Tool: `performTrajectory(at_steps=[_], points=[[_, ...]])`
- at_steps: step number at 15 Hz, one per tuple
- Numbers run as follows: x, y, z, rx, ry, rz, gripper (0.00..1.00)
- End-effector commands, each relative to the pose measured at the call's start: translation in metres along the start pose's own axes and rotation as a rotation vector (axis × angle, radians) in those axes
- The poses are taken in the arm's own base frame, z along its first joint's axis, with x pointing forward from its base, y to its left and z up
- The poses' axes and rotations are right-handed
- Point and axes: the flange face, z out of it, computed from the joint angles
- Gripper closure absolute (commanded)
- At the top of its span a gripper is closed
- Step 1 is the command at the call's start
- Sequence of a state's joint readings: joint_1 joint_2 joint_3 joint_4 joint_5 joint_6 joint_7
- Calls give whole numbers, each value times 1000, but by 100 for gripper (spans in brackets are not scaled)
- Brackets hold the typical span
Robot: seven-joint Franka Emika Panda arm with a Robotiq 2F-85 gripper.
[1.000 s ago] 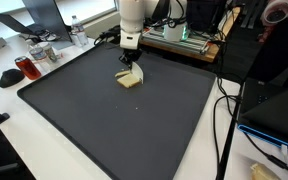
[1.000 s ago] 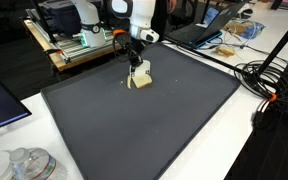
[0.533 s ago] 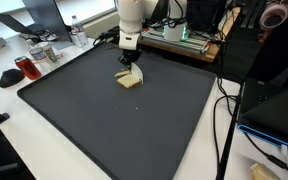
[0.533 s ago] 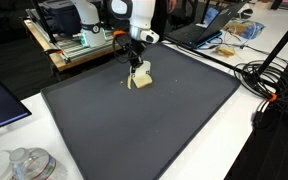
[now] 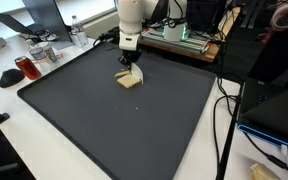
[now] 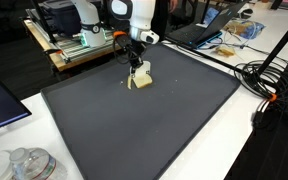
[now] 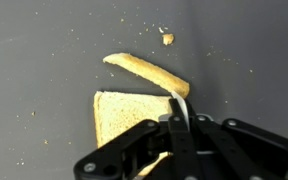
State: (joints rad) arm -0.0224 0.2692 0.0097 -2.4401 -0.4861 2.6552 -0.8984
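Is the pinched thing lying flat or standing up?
Standing up: it is a thin white piece, pinched in the shut pincer.

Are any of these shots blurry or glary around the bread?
Wrist view: the flat bread slice and crumbs look sharp, while the jaws up close are dark silhouettes. Both exterior views: even light, no glare on the black mat, but the bread is too small for detail.
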Motion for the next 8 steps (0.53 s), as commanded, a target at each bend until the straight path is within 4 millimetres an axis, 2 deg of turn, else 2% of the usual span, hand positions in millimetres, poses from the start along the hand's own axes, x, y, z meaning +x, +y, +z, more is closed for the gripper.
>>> performTrajectory(at_steps=[1, 8], points=[[21, -7, 19, 32, 42, -17, 99], [42, -15, 5, 16, 59, -36, 99]])
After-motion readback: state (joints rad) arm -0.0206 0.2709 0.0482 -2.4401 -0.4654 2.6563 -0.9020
